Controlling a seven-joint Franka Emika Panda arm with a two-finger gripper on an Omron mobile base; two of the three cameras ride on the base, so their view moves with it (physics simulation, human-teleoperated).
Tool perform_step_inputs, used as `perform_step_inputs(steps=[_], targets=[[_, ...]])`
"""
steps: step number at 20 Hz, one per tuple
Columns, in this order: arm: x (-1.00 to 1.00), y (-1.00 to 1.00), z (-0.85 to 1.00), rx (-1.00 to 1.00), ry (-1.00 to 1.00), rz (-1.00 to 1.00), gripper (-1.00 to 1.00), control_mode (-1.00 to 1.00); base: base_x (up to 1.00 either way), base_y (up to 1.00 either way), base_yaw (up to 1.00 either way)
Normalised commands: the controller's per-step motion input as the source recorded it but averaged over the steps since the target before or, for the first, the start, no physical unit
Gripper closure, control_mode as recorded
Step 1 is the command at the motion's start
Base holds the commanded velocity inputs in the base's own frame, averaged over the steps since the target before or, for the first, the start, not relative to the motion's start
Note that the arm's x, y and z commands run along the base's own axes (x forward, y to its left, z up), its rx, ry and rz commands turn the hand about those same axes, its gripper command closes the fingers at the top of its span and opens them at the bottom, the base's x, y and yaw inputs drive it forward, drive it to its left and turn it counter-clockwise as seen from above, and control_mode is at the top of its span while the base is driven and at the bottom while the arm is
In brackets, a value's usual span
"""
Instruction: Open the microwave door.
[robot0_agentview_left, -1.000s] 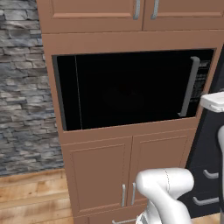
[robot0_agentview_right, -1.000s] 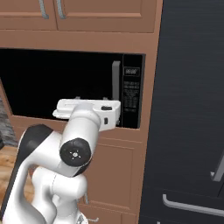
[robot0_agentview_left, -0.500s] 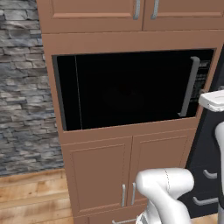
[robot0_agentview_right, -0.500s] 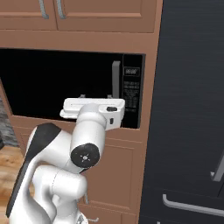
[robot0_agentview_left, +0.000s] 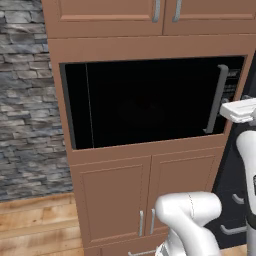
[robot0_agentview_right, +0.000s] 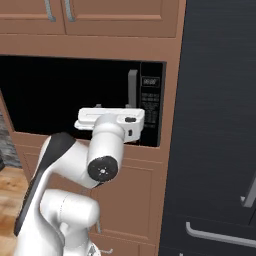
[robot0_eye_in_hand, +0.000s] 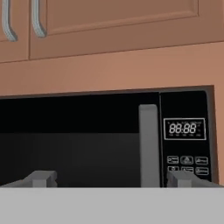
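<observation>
Black microwave door (robot0_agentview_left: 150, 102) shut; jaws (robot0_eye_in_hand: 111, 178) spread wide, facing handle (robot0_eye_in_hand: 148, 144).

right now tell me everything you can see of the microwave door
The wide glossy black microwave door sits shut, flush in the brown wooden cabinet surround. A long grey vertical bar handle runs along its right edge, beside the narrow black button panel with its digital display. The open gripper faces the handle, fingertips either side; contact cannot be told.
</observation>
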Motion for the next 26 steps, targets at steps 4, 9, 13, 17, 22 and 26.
perform_step_inputs(steps=[4, 9, 13, 17, 22, 26], targets=[[0.29, -0.16, -0.05, 0.00, 0.00, 0.00, -1.00, -1.00, 0.00, 0.00, 0.00], [0.33, -0.12, -0.03, 0.00, 0.00, 0.00, -1.00, -1.00, 0.00, 0.00, 0.00], [0.39, -0.01, -0.04, 0.00, 0.00, 0.00, -1.00, -1.00, 0.00, 0.00, 0.00], [0.37, -0.03, -0.07, 0.00, 0.00, 0.00, -1.00, -1.00, 0.00, 0.00, 0.00], [0.36, -0.04, -0.10, 0.00, 0.00, 0.00, -1.00, -1.00, 0.00, 0.00, 0.00], [0.28, -0.15, -0.09, 0.00, 0.00, 0.00, -1.00, -1.00, 0.00, 0.00, 0.00]])
